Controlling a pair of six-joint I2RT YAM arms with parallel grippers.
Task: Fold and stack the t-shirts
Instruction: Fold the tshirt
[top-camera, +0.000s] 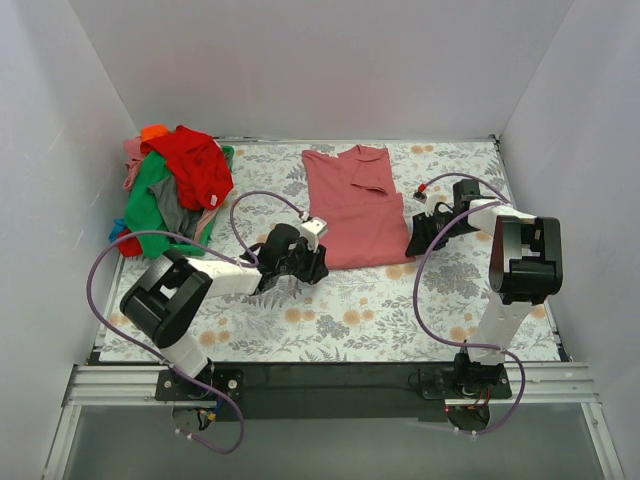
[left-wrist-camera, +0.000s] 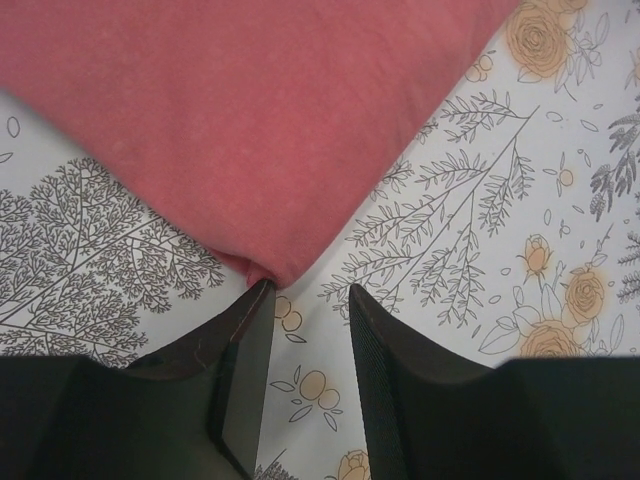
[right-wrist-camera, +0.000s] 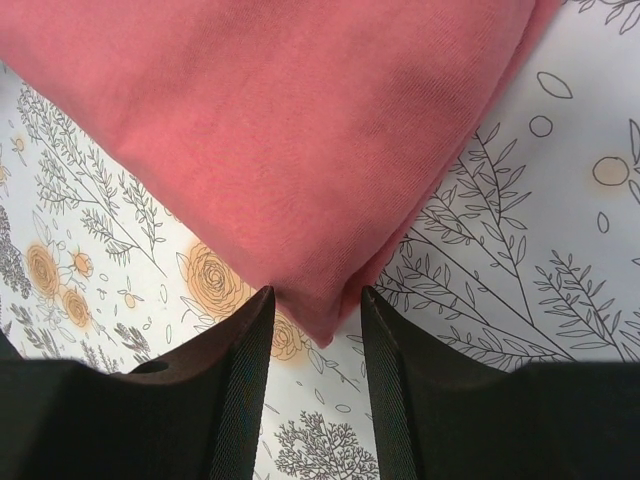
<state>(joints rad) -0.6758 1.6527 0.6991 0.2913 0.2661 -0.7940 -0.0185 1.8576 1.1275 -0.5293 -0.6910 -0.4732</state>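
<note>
A salmon-pink t-shirt (top-camera: 352, 210) lies partly folded into a long strip on the floral cover, collar at the far end. My left gripper (top-camera: 318, 268) sits at its near left corner. In the left wrist view the gripper (left-wrist-camera: 311, 290) is open, and the shirt's (left-wrist-camera: 260, 120) corner just touches the left fingertip (left-wrist-camera: 262, 295), with only cover between the fingers. My right gripper (top-camera: 413, 243) is at the near right corner. In the right wrist view the gripper (right-wrist-camera: 316, 292) stands open, with the corner of the shirt (right-wrist-camera: 300, 130) reaching between the fingertips, not pinched.
A heap of other t-shirts (top-camera: 180, 185), red, green, orange, pink and grey, lies at the far left by the wall. White walls close in three sides. The floral table cover (top-camera: 330, 320) runs to the near rail where both arm bases stand.
</note>
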